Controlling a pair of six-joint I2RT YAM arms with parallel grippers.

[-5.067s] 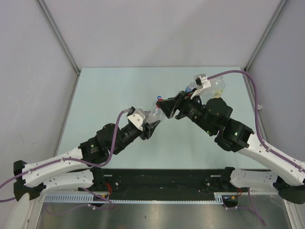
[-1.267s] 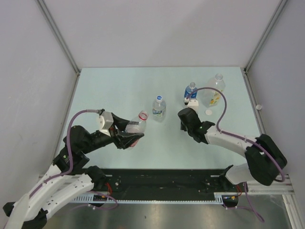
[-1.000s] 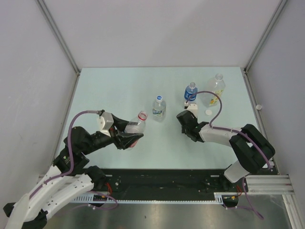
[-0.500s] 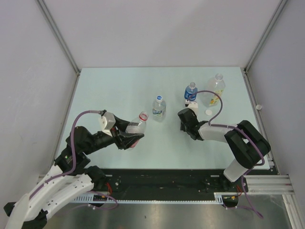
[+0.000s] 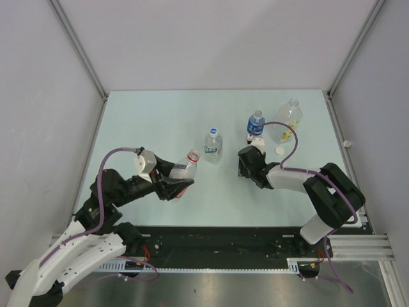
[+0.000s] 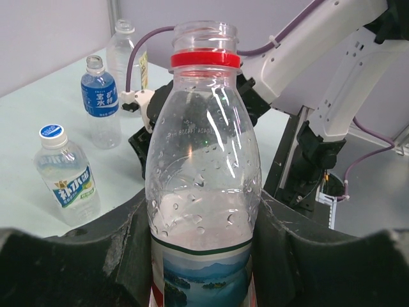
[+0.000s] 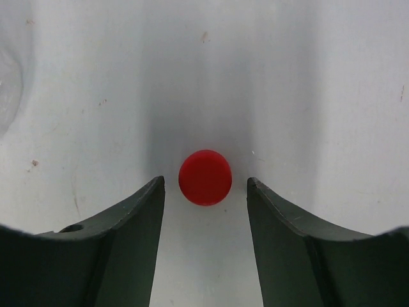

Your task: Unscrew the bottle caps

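My left gripper (image 5: pixel 172 184) is shut on the small red-labelled bottle (image 5: pixel 184 167), which it holds tilted above the table. In the left wrist view this bottle (image 6: pixel 203 160) fills the middle, its neck open above a red ring. My right gripper (image 5: pixel 246 167) points down at the table with its jaws open. Between its fingers (image 7: pixel 144 211), touching neither, the red cap (image 7: pixel 204 177) lies flat on the table. The top view hides that cap under the gripper. The white-and-blue-labelled bottle (image 5: pixel 213 146) stands upright with its blue cap (image 6: pixel 52 131) on.
The blue-labelled bottle (image 5: pixel 255 125) and the larger bottle (image 5: pixel 289 120) stand at the back right, close behind my right gripper. A white cap (image 5: pixel 279 150) lies loose on the table beside them. Grey walls enclose the table on three sides.
The right gripper's jaws have opened, and the red cap now lies free on the table between them. The left arm has moved the bottle a little sideways.
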